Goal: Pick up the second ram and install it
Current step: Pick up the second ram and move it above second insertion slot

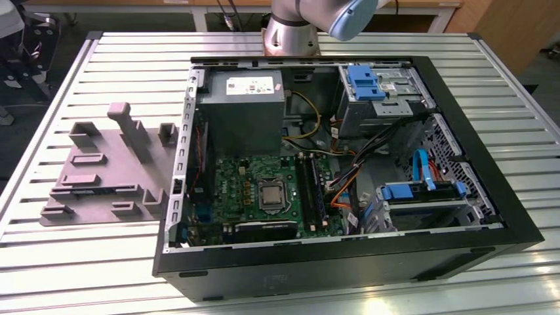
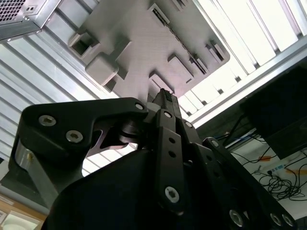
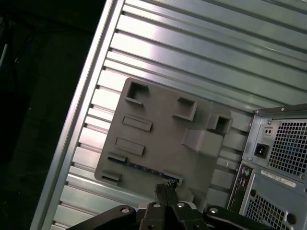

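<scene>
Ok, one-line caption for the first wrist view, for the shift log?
Gripper hovering above the grey tray, near the second ram lying along its edge, computer case beside it.

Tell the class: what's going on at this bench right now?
A robot arm's black hand hangs, closed and empty, above the grey moulded tray on the slatted metal table. The dark blue-green memory stick, the second ram, lies in a slot at the tray's edge, not yet picked up. The open black computer case sits beside the tray.
</scene>
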`<state>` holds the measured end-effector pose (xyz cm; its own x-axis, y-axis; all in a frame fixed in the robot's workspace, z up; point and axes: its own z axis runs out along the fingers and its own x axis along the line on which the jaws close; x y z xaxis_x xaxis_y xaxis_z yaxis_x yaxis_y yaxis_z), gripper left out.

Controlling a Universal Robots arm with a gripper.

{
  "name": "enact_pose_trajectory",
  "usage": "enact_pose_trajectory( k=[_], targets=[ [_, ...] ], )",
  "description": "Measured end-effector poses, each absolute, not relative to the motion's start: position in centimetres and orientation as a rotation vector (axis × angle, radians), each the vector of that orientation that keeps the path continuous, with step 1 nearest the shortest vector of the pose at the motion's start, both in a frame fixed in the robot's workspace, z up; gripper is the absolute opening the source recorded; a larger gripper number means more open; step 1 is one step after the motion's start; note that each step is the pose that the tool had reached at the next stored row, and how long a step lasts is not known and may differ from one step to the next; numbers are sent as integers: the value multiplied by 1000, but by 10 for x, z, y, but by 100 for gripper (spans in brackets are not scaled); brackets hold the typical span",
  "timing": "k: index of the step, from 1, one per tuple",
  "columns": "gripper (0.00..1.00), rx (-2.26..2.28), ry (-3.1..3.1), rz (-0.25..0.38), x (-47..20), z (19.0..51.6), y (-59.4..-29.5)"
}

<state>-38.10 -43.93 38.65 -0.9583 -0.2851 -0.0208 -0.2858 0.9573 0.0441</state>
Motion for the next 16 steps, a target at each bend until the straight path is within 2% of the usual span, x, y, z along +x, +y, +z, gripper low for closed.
enact_pose_trajectory(
  k=[16],
  targets=[
    [11, -506, 3086, 73, -381, 387, -439]
  ],
)
